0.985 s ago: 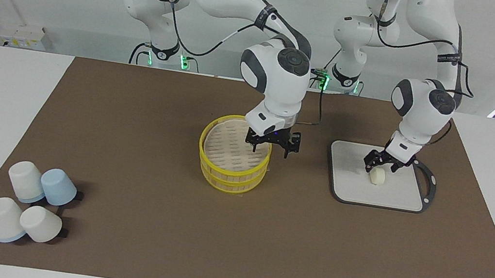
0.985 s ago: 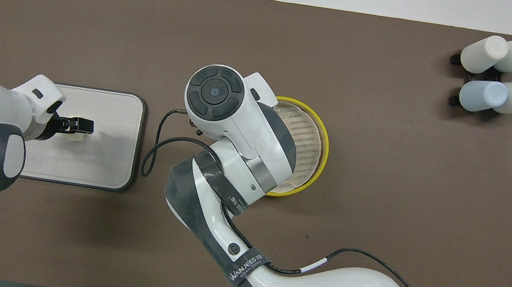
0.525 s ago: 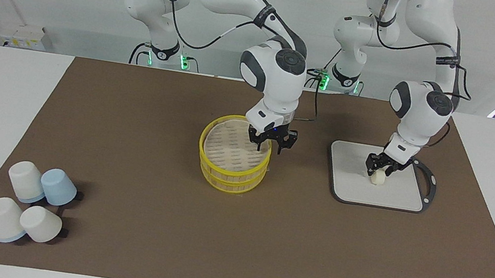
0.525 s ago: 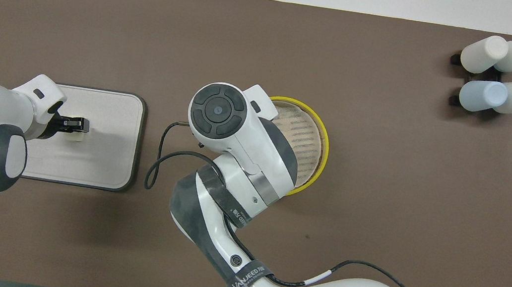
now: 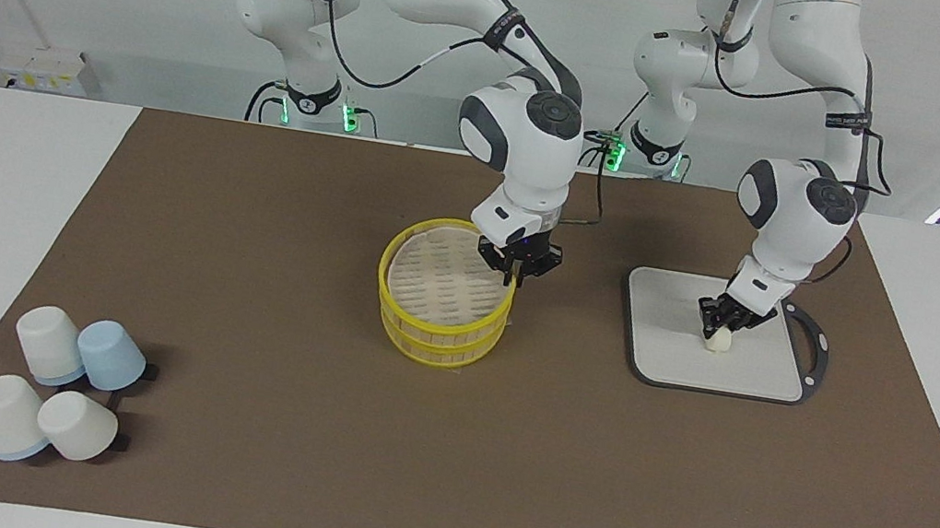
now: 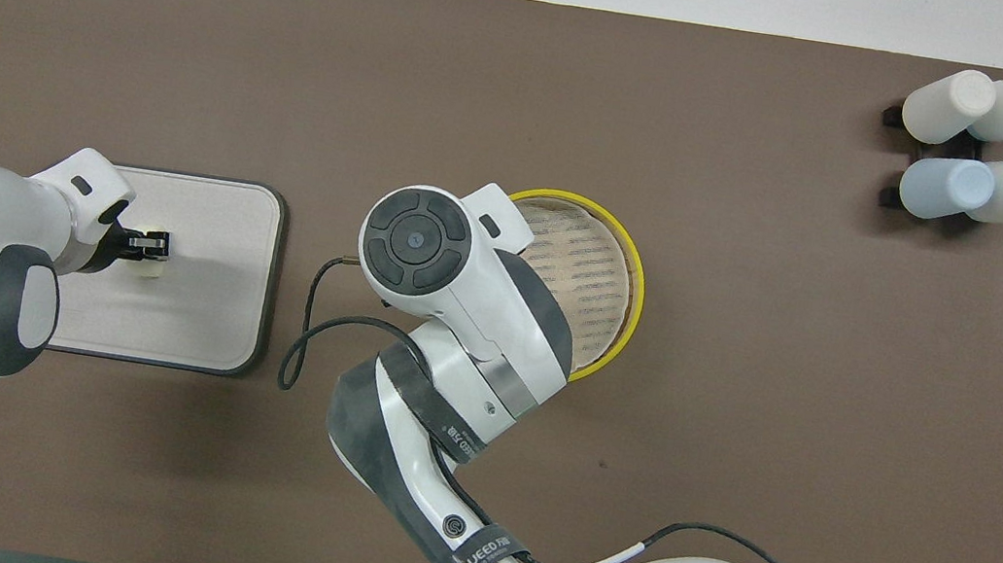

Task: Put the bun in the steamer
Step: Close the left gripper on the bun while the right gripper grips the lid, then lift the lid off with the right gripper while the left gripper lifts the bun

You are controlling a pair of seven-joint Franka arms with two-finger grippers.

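Gripping the bun with the left gripper, fingers drawn in narrow against its sides and angling down from above. Pinning it low on the board, roughly at the board's middle, the pale underside seemingly touching the grey surface. Showing the same from overhead: the left gripper reaching out over the board from the arm's bulky wrist, the bun peeking out as a small cream lump at the fingertips. Lying toward the left arm's end of the table, that board, with its black handle looping off the side nearest that end. Pinching the steamer at its yellow rim with the right gripper, fingers brought close together on the rim's edge toward the left arm's end, the wrist bending steeply down over it. Hiding that grip in the overhead view under the right arm's own wrist, with only part of the steamer and its slatted lid showing past it. Standing closed at mid-table, the steamer, well apart from the board and about level with it. Huddling at the right arm's end of the mat, farther from the robots than everything else: three white cups and one blue cup, mouths down and leaning against one another.
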